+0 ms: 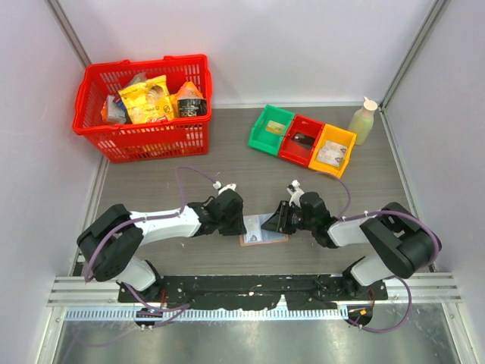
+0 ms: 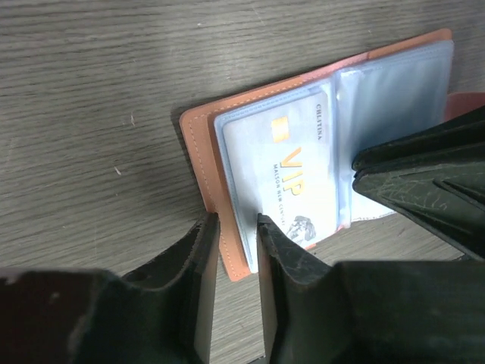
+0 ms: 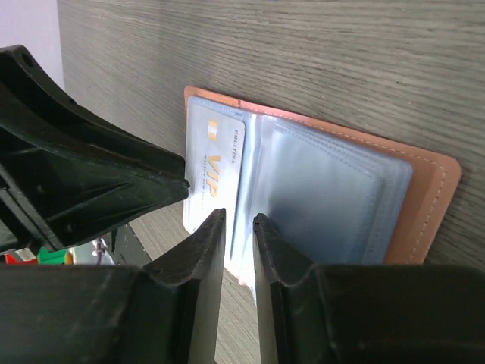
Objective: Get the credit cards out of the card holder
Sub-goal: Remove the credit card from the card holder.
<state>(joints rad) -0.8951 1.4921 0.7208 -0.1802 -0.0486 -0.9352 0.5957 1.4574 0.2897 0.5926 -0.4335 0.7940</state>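
The pinkish-tan card holder (image 1: 264, 240) lies open and flat on the table between both arms, its pale blue clear sleeves facing up. A pale "VIP" credit card (image 2: 292, 163) sits in the left sleeve; it also shows in the right wrist view (image 3: 216, 163). My left gripper (image 2: 237, 220) is narrowly open, its tips on either side of the holder's left tan edge (image 2: 198, 144). My right gripper (image 3: 239, 216) is narrowly open over the middle of the holder, at the fold. The holder's right half (image 3: 432, 189) shows no card face. The grippers (image 1: 244, 226) (image 1: 273, 222) nearly meet.
A red basket (image 1: 144, 95) with snack packets stands at the back left. Green (image 1: 270, 127), red (image 1: 301, 139) and yellow (image 1: 333, 149) bins sit at the back right, with a pale bottle (image 1: 362, 120) beside them. Walls close in on both sides.
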